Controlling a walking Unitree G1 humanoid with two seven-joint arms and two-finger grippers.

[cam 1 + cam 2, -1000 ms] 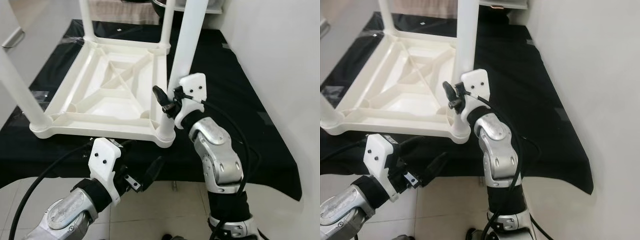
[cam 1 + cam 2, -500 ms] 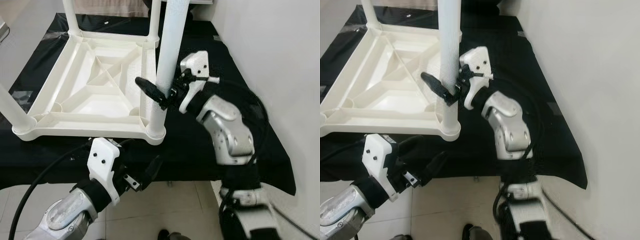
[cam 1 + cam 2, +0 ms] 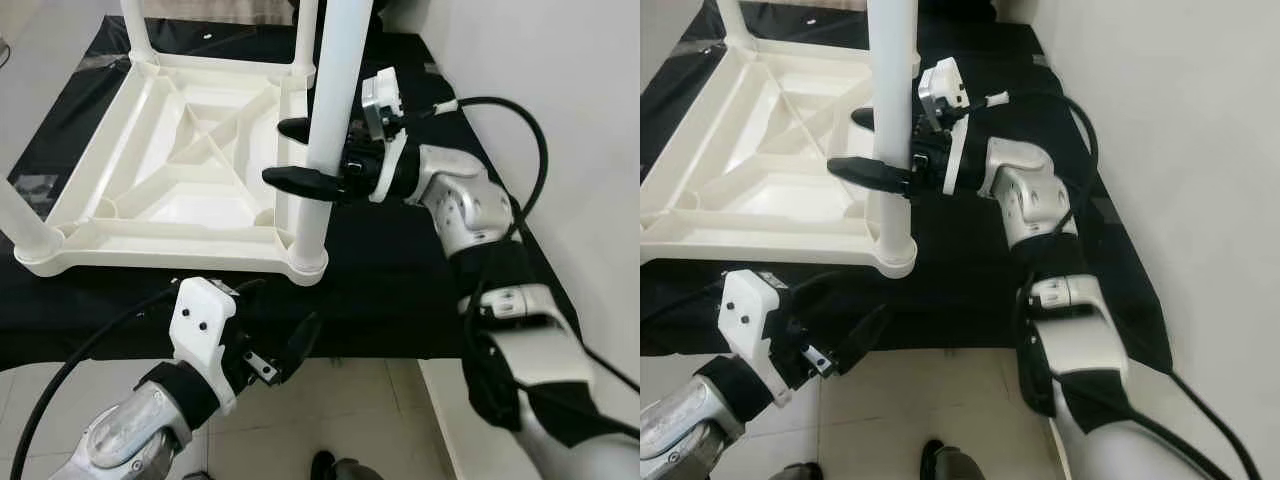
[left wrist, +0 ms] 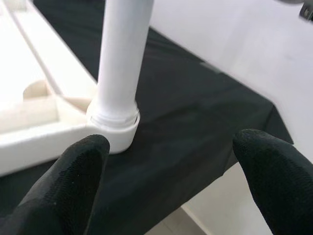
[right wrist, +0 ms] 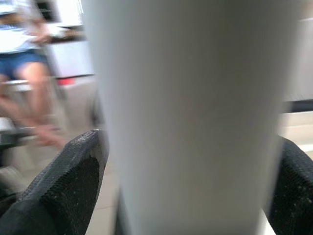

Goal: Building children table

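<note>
Black cloth covers the surface (image 3: 420,290), white wall on the right, tiled floor near. Tabletop (image 3: 190,190) lies upside down on the cloth: white moulded plastic, smooth, ribbed underside with diagonal braces and round corner sockets. Legs are smooth white tubes. Near-right leg (image 3: 325,120) stands upright in its socket; three more stand at the other corners, so I'd judge all four are in, with seating them firmly and flipping the table left. Right gripper (image 3: 290,152) reaches in from the right, fingers either side of the near-right leg partway up, closed onto it or close to it; contact unclear. Left gripper (image 3: 290,345) is held in front of the near edge, above table height, fingers spread, holding nothing.
</note>
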